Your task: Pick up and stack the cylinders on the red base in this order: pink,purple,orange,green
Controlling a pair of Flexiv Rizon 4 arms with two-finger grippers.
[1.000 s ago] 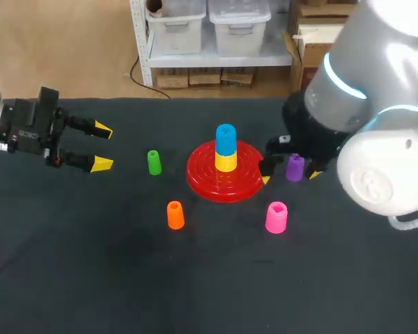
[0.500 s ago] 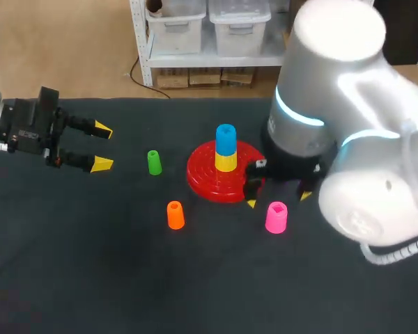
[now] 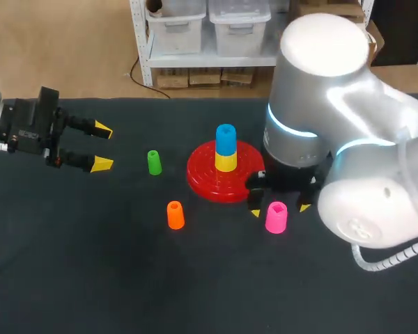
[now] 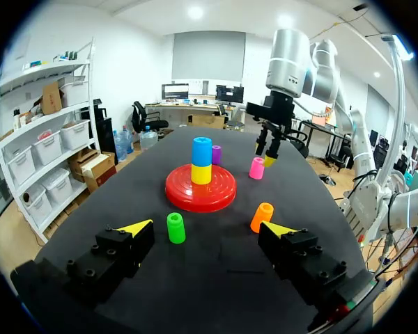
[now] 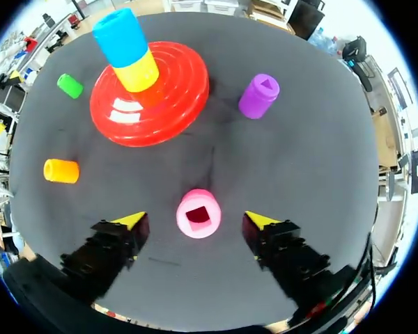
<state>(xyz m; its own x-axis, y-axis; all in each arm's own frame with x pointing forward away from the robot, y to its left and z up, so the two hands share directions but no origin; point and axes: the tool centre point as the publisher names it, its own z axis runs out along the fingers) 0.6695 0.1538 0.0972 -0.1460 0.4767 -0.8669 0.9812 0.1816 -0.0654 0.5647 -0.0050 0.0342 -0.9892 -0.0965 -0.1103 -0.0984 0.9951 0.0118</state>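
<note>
The red base (image 3: 203, 182) stands mid-table with a yellow cylinder (image 3: 226, 161) and a blue cylinder (image 3: 226, 139) stacked on its peg. A pink cylinder (image 5: 198, 213) stands upright between the fingers of my right gripper (image 5: 194, 220), which is open with a gap on each side. In the head view that gripper (image 3: 279, 209) hangs over the pink cylinder (image 3: 276, 217). The purple cylinder (image 5: 258, 96) stands beyond it beside the base (image 5: 174, 104), hidden by my right arm in the head view. The orange cylinder (image 3: 175, 214) and green cylinder (image 3: 154, 162) stand left of the base. My left gripper (image 3: 102, 147) is open at the far left, holding nothing.
In the left wrist view the green cylinder (image 4: 175, 227) and orange cylinder (image 4: 262, 217) stand just ahead of my left gripper (image 4: 207, 227). The bulky right arm (image 3: 334, 139) covers the table's right part. The black cloth runs to the table's edges.
My right arm has moved from around the purple cylinder toward the table's front and now straddles the pink one. The left arm has kept still.
</note>
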